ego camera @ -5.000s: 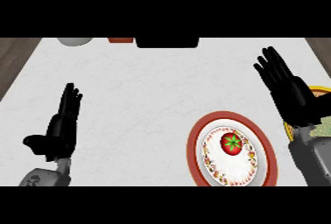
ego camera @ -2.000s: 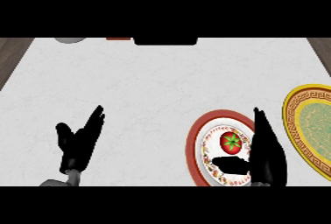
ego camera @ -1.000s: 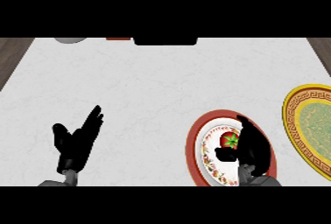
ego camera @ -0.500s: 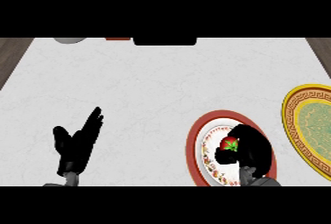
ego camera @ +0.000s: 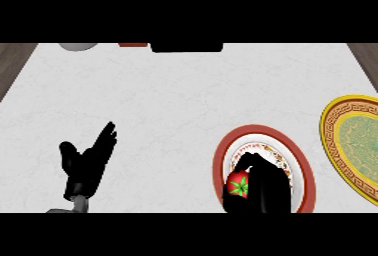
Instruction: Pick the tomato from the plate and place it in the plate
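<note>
The right hand (ego camera: 267, 189) has curled more since a moment ago, and the tomato (ego camera: 238, 185) has been lifted and carried toward the near left side of its plate. The tomato is held above the red-rimmed plate (ego camera: 295, 152), close to the left rim, with its green star top showing. The right hand bends round it from the right side, fingers curled over and touching the tomato. The yellow plate (ego camera: 353, 145) with the green middle lies just to the right, at the edge of the view. The left hand (ego camera: 87, 164) rests low on the left of the white counter (ego camera: 184, 100), fingers straight and pointing up, holding nothing
</note>
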Motion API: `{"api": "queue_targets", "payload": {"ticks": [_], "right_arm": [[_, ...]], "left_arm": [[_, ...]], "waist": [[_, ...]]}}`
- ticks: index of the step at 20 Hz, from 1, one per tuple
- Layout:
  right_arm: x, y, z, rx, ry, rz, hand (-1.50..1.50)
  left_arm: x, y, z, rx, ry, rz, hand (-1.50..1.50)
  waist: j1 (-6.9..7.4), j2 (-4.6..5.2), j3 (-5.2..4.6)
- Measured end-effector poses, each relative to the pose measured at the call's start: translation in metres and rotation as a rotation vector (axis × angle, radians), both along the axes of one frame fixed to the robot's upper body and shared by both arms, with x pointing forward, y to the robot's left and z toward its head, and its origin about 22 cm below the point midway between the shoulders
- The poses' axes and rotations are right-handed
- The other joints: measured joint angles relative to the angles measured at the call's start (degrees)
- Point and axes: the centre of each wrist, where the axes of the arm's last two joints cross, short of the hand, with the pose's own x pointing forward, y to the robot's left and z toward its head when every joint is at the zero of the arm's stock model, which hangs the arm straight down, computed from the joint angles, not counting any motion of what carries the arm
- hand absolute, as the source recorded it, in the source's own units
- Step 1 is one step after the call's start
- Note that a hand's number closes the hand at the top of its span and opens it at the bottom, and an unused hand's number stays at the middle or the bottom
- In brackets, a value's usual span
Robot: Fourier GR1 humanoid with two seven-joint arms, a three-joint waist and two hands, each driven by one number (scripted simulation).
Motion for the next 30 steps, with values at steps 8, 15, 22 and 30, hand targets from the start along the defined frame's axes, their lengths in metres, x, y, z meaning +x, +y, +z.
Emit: {"api": "queue_targets", "payload": {"ticks": [8,15,22,30], "right_arm": [[-0.051,0.007,0.043,0.049,-0.341,0.031,1.5],[-0.062,-0.031,0.06,0.156,-0.496,-0.134,1.5],[-0.055,-0.087,0.057,0.236,-0.618,-0.25,1.5],[-0.012,-0.174,0.041,0.156,-0.71,-0.386,1.5]], "left_arm": [[-0.001,0.004,-0.003,-0.005,0.0,0.009,0.0],[0.002,0.003,0.002,-0.007,0.001,0.009,0.0],[0.002,0.003,-0.001,-0.004,-0.009,0.002,0.0],[0.003,0.0,-0.002,0.0,-0.019,-0.011,0.0]], "waist": [[-0.45,-0.07,0.08],[-0.22,0.16,0.09],[0.01,0.26,0.16],[0.41,0.33,0.2]]}}
